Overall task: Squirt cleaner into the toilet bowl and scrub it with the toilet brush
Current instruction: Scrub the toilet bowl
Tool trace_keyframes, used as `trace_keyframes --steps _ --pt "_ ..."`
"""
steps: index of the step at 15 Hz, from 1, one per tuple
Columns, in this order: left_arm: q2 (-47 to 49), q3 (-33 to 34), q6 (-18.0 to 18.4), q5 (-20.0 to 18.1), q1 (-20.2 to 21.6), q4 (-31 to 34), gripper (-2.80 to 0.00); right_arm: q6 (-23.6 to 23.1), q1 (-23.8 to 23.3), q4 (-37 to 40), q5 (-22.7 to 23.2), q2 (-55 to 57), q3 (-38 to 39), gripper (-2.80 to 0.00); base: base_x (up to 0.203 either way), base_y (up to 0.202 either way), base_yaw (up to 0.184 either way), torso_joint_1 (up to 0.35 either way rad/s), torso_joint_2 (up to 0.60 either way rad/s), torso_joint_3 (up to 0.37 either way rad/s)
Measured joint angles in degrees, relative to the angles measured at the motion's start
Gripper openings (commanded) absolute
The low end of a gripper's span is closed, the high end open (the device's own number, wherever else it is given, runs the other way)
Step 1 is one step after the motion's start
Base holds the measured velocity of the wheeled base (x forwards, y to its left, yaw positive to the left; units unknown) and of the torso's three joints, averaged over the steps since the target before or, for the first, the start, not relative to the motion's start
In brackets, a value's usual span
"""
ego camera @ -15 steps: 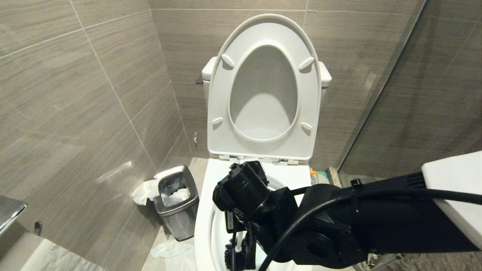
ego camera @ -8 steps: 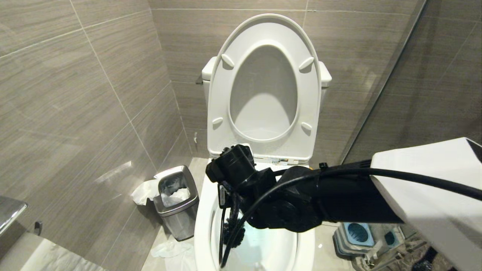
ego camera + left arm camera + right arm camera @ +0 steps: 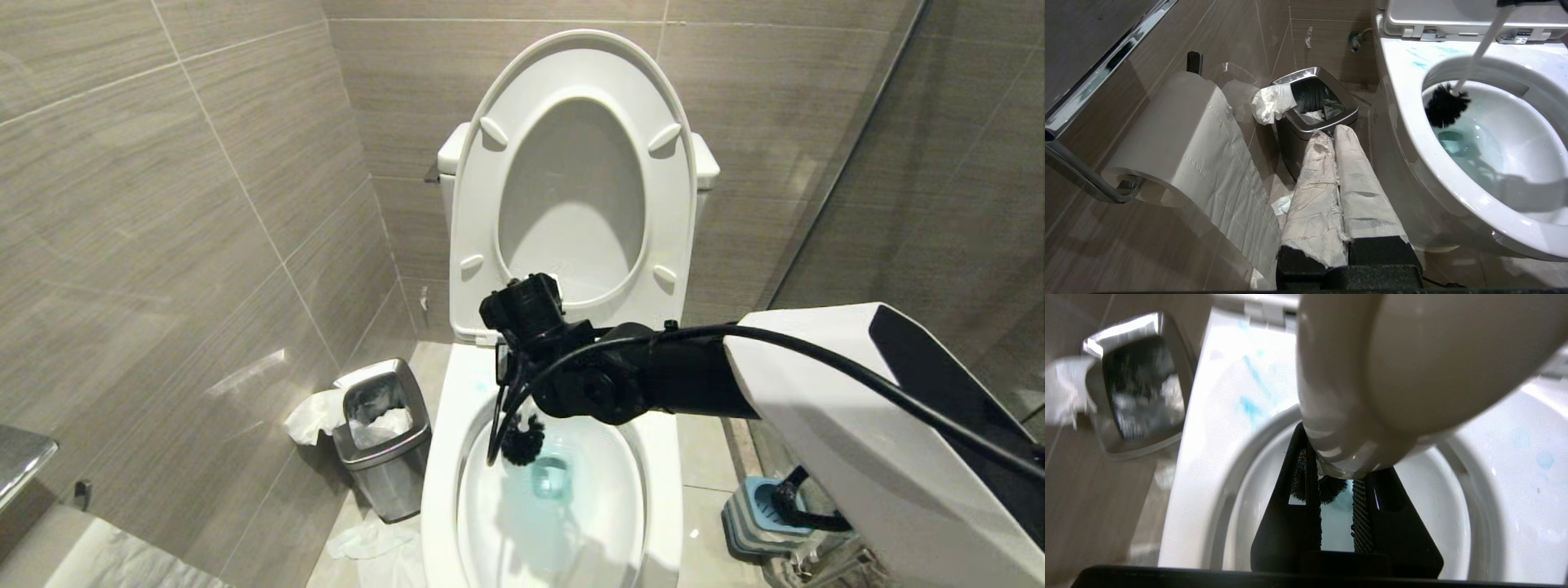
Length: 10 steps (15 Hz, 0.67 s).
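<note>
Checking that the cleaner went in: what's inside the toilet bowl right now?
Inside the toilet bowl: blue-tinted water and the toilet brush head on its far-left wall. The drain below the water is visible.

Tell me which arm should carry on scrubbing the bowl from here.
Right. The right gripper already holds the toilet brush, whose bristle head hangs inside the toilet bowl above the blue-tinted water. The left gripper is shut and empty, near the toilet paper roll, outside the bowl.
</note>
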Motion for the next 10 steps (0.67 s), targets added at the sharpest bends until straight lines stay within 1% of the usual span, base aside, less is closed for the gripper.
trace_keyframes --steps 1,4,6,10 --pt "0.0 0.0 -0.01 -0.01 0.0 0.02 -2.8 -0.01 -0.5 -0.41 -0.85 1.29 -1.6 -2.8 0.0 0.0 0.0 0.0 0.0 0.0" --pt "0.0 0.0 -0.01 0.02 0.0 0.01 -2.8 -0.03 -1.67 -0.22 -1.19 2.57 -2.53 -2.8 0.0 0.0 0.0 0.0 0.0 0.0" --pt "0.0 0.0 0.0 -0.01 0.0 0.01 -2.8 -0.15 -2.32 1.27 -1.16 1.43 -0.98 -2.8 0.0 0.0 0.0 0.0 0.0 0.0" --pt "0.0 0.0 -0.01 -0.01 0.0 0.04 -2.8 -0.12 -5.87 2.09 -1.24 -1.17 2.36 -2.8 0.0 0.0 0.0 0.0 0.0 0.0"
